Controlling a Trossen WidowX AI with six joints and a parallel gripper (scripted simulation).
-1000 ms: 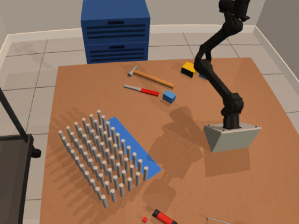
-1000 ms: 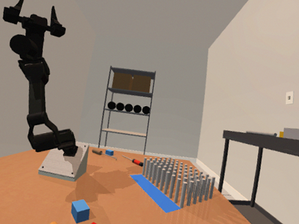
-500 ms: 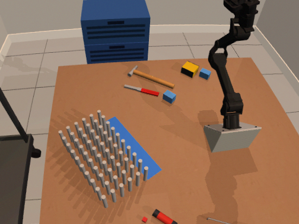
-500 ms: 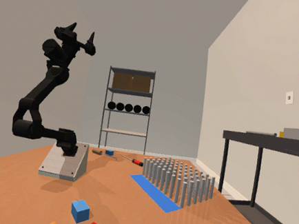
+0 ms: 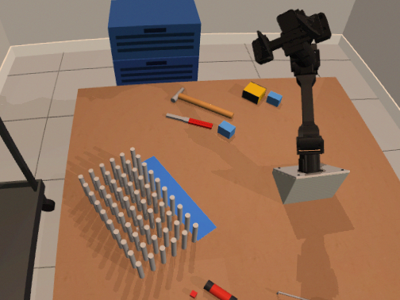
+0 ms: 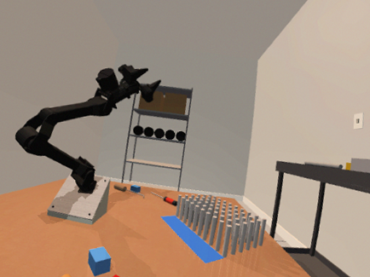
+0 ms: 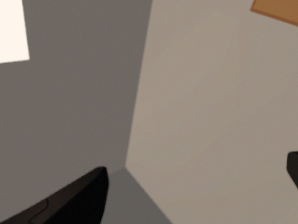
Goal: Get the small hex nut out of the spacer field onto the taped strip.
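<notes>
So the arm is bent up high above the table (image 5: 258, 246), nowhere near any tool, and the gripper (image 6: 143, 79) is hanging in the air with its fingers spread wide and nothing between them; the wrist view just looks at bare walls, with one dark fingertip (image 7: 75, 202) at the lower left edge and a sliver of the other at the right edge. The arm stands on a grey wedge-shaped base (image 5: 341, 176) toward the right side of the table. The spacers (image 5: 136, 206) all stand upright in a tidy diagonal block on the left half of the table, and the blue taped strip (image 5: 200, 222) runs along their right side, touching the front row. I can't make out the hex nut anywhere, it's either hidden among the spacers or too small to see, and the strip has nothing visible lying on it. At the far end of the table there's a hammer (image 5: 202, 104) with a wooden handle, and just nearer than it a flat tool with a red handle and grey blade (image 5: 188, 121), with a blue cube (image 5: 226, 129) right at its right end. Further right sit a yellow and black block (image 5: 254, 92) and another small blue cube (image 5: 274, 98) side by side. At the near edge there's a red and black handled tool (image 5: 220, 290), a tiny red cube (image 5: 193, 294) left of it, and a thin wire-like thing (image 5: 291, 294) further right, cut off by the frame.
</notes>
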